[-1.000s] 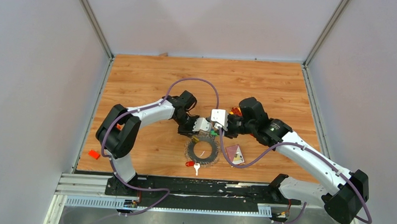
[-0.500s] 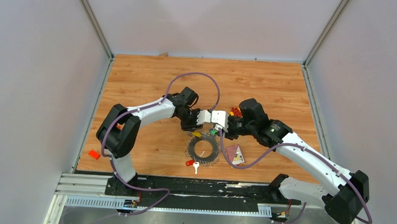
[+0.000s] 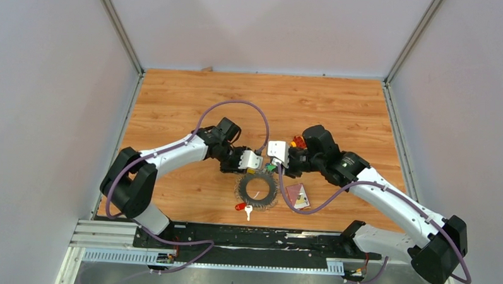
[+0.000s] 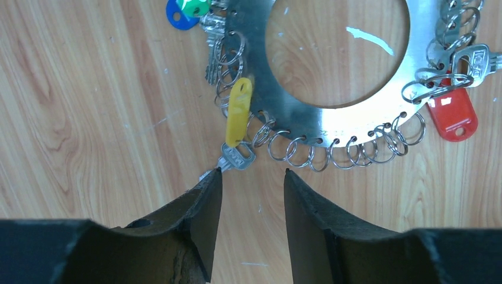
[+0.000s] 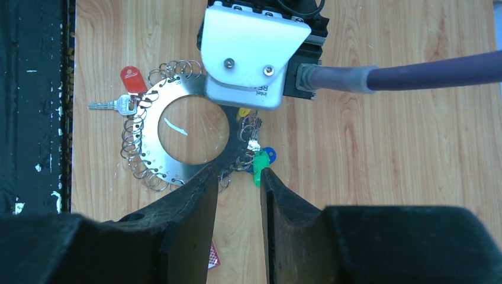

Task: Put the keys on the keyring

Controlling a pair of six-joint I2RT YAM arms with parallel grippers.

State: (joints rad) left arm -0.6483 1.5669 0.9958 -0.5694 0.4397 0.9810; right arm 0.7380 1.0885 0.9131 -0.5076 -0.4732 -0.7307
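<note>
The keyring (image 4: 331, 121) is a flat metal ring lying on the wood, its rim hung with several small split rings; it also shows from above (image 3: 242, 189) and in the right wrist view (image 5: 155, 137). A yellow-tagged key (image 4: 238, 109) lies across its rim; whether it is attached I cannot tell. My left gripper (image 4: 251, 174) is open and empty, one fingertip (image 4: 210, 180) at that key's tip. A red-tagged key (image 4: 453, 112) and blue (image 4: 176, 16) and green (image 5: 260, 161) tags sit at the rim. My right gripper (image 5: 238, 171) hovers open over the ring's edge, holding nothing.
A dark red card (image 3: 297, 195) lies right of the ring. A red-and-yellow toy (image 3: 297, 142) sits behind the right wrist. A small orange piece (image 3: 119, 195) lies at the table's left edge. The black rail (image 3: 258, 237) runs along the near edge.
My left jaws have opened wider and the left arm's elbow has swung left. The right arm has not moved.
</note>
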